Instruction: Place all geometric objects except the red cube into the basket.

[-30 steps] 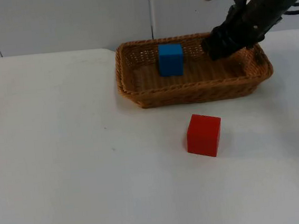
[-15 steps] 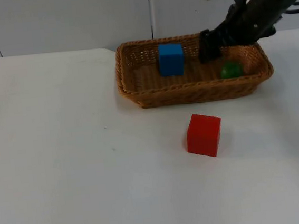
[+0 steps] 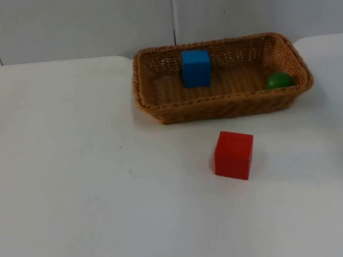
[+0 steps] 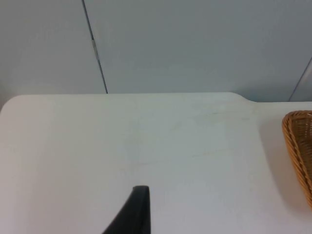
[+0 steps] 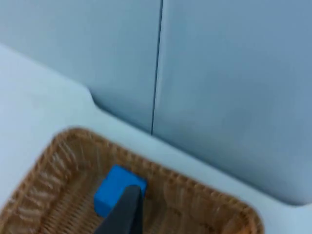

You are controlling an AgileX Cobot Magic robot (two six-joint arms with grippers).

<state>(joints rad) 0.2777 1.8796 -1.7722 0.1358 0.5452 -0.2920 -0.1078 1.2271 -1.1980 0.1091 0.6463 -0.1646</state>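
Left gripper (image 4: pixel 139 214) waits over bare table (image 3: pixel 72 174), fingers' state unclear; blue cube (image 3: pixel 196 68) and green ball (image 3: pixel 279 80) sit in the basket (image 3: pixel 218 107) — red cube (image 3: pixel 234 154) just in front, outside; right gripper (image 5: pixel 124 214) — state unclear — points toward the blue cube

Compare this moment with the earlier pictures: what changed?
The right arm pulled back from over the basket after letting go of the green ball, which rolled toward the basket's right end. The blue cube and red cube stayed put.
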